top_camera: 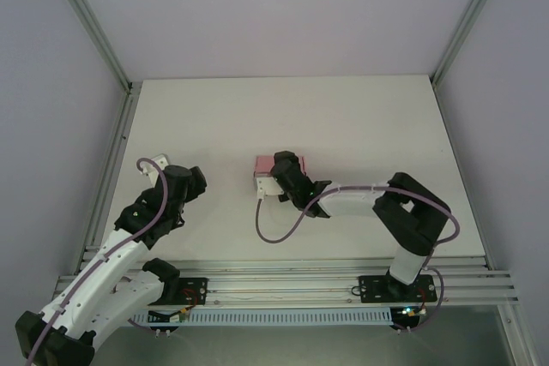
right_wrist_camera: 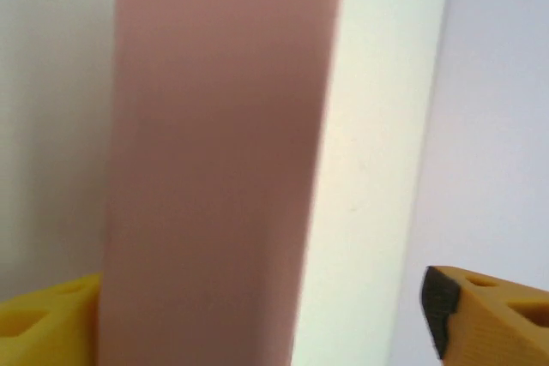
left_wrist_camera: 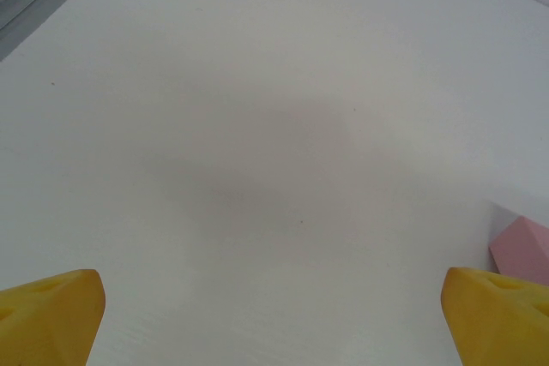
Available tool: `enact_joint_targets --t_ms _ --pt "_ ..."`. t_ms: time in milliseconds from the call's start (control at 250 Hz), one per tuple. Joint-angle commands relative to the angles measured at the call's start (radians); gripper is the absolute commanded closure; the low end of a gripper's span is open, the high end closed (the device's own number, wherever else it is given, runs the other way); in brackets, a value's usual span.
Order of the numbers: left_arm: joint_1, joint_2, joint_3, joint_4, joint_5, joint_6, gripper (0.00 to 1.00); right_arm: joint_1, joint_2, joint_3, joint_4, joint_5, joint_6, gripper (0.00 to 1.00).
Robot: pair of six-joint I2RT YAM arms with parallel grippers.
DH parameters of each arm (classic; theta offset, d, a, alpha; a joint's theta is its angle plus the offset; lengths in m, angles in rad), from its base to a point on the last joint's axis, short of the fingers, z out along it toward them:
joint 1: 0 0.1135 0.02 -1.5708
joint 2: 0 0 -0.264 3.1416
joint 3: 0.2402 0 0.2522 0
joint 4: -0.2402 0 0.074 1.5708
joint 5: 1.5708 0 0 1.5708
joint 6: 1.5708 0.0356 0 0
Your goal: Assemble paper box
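I count one paper box [top_camera: 264, 165], the single loose thing on my one table [top_camera: 360, 122]. Two arms: my left arm [top_camera: 103, 273] and my right arm [top_camera: 412, 216]. Two tools, the left tool [top_camera: 190, 181] and the right tool [top_camera: 280, 177], each with two yellow fingers [left_wrist_camera: 51, 319], four altogether. Two purple cables [top_camera: 268, 236], one on each arm

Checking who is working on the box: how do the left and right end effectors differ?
The left arm's yellow-fingered end effector hangs over bare white table, the small pink card box off to one side; the right arm's end effector straddles that box. Nothing lies between the left fingers; pink card lies between the right ones. Both are open, with yellow fingers.
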Motion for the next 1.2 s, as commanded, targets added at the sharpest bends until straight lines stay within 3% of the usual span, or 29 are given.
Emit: enact_joint_targets --t_ms 0,112,220,323,387,443,515,643,763,855,922,978,1050,1082,1126,1198 --pt "0.014 0.016 0.017 0.024 -0.031 0.028 0.0 0.021 -0.16 0.085 -0.364 -0.15 0.245 0.0" --pt "0.019 0.05 0.032 0.049 -0.037 0.049 0.0 0.012 -0.287 0.115 -0.575 -0.348 0.37 0.0" --pt "0.039 0.095 0.01 0.15 -0.084 0.1 0.0 -0.042 -0.381 0.037 -0.484 -0.376 0.461 0.0" --pt "0.13 0.169 -0.033 0.31 -0.1 0.17 0.0 -0.238 -0.445 -0.006 -0.331 -0.323 0.81 0.0" --pt "0.2 0.22 -0.067 0.464 -0.089 0.211 0.0 -0.382 -0.482 -0.056 -0.234 -0.246 1.05 0.0" --pt "0.251 0.265 -0.126 0.64 -0.041 0.292 0.0 -0.501 -0.517 -0.137 -0.137 -0.213 1.169 0.0" --pt "0.286 0.346 -0.201 0.87 -0.066 0.349 0.0 -0.585 -0.551 -0.257 0.018 -0.202 1.172 0.0" --pt "0.311 0.51 -0.282 1.163 -0.002 0.477 0.0 -0.658 -0.542 -0.402 0.253 -0.038 1.203 0.0" --pt "0.326 0.626 -0.274 1.275 0.129 0.54 0.0 -0.719 -0.429 -0.53 0.58 -0.126 1.101 0.0" --pt "0.336 0.739 -0.314 1.501 0.212 0.605 0.0 -0.759 -0.274 -0.599 0.864 -0.187 1.118 0.0" --pt "0.352 0.882 -0.329 1.694 0.266 0.624 0.0 -0.784 -0.166 -0.585 0.954 -0.209 1.122 0.0" --pt "0.356 0.809 -0.305 1.513 0.301 0.602 0.0 -0.816 -0.23 -0.568 0.804 -0.278 1.178 0.0" --pt "0.355 0.866 -0.3 1.609 0.263 0.611 0.0 -0.862 -0.168 -0.554 0.823 -0.316 1.226 0.0" --pt "0.356 0.848 -0.285 1.546 0.258 0.593 0.0 -0.872 -0.103 -0.527 0.88 -0.296 1.221 0.0" --pt "0.358 0.835 -0.28 1.505 0.263 0.591 0.0 -0.891 -0.167 -0.503 0.715 -0.336 1.261 0.0" --pt "0.358 0.847 -0.288 1.547 0.262 0.597 0.0 -0.904 -0.135 -0.519 0.807 -0.32 1.269 0.0"
